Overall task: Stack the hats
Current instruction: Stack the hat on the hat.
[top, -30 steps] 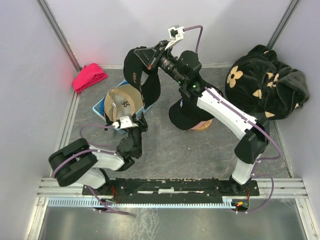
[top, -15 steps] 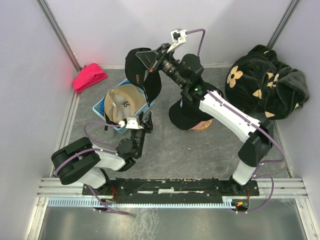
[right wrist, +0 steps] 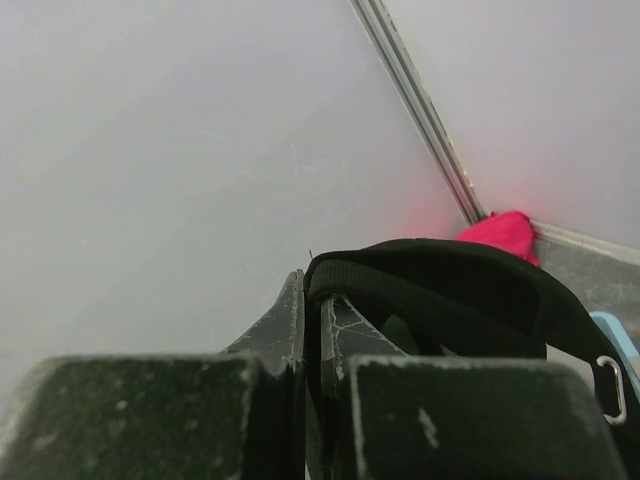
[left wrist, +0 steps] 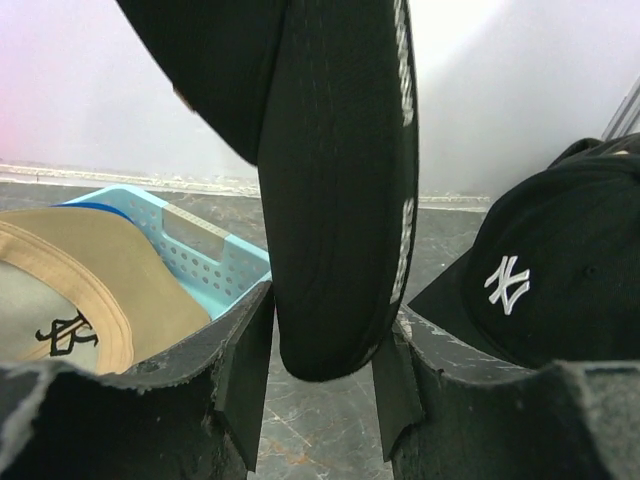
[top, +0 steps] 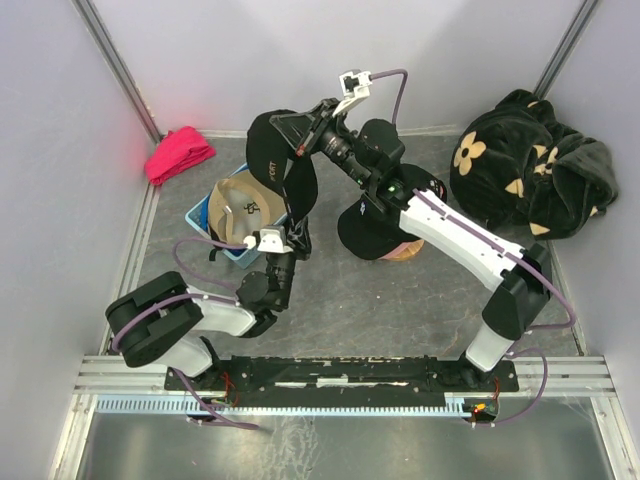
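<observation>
- Right gripper (top: 293,122) is up high near the back wall. Its jaws are pressed together on the rear band of the lifted black hat (top: 268,158). The wrist view shows the band pinched between the two fingers.
- The lifted black hat hangs clear of the bench (top: 400,300), crown toward the back wall. Its brim droops down over the right corner of the blue basket (top: 197,216). We see small orange lettering on the crown.
- Left gripper (top: 292,238) sits low, just below that brim, with its jaws spread. In the wrist view the brim tip hangs between the two fingers (left wrist: 250,370). We cannot tell whether either pad touches it.
- The tan hat (top: 248,198) lies in the blue basket, underside up, with a dark mark showing inside.
- A second black hat (top: 366,228), with a white NY logo on the front, rests on the bench just right of the left gripper. It sits on top of a pinkish hat (top: 408,250), of which only an edge shows.
- A red-pink cloth (top: 180,152) lies in the far left corner.
- A black plush fabric (top: 530,165) with beige flowers is heaped at the far right, well apart from the hats.
</observation>
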Tool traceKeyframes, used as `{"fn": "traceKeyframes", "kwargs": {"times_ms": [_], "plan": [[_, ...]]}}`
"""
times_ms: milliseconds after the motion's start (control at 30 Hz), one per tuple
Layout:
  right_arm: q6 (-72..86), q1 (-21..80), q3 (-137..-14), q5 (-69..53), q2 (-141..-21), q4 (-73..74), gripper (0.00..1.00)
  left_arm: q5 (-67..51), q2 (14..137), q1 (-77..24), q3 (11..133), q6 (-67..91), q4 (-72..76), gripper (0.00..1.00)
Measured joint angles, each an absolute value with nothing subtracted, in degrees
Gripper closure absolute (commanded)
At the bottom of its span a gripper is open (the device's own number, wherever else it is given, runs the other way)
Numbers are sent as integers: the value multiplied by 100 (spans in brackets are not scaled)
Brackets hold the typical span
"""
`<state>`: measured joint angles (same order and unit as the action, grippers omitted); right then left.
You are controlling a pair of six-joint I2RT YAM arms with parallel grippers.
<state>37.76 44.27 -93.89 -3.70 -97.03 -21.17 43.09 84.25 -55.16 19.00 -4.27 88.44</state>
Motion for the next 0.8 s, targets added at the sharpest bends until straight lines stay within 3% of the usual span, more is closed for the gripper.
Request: {"fn": "traceKeyframes", "kwargs": {"times_ms": [133, 467, 800], "plan": [[3833, 4449, -9111, -276, -9588, -2158, 98, 4414, 8436, -5535, 2008, -550, 8844, 52], [3968, 4451, -8654, -145, -9177, -2237, 98, 4790, 8499, -5551, 2228, -1387, 8847, 90], [4014, 4263, -8147, -139, -8604, -2178, 98, 4825, 8517, -5575, 2399, -2163, 8847, 97]]}}
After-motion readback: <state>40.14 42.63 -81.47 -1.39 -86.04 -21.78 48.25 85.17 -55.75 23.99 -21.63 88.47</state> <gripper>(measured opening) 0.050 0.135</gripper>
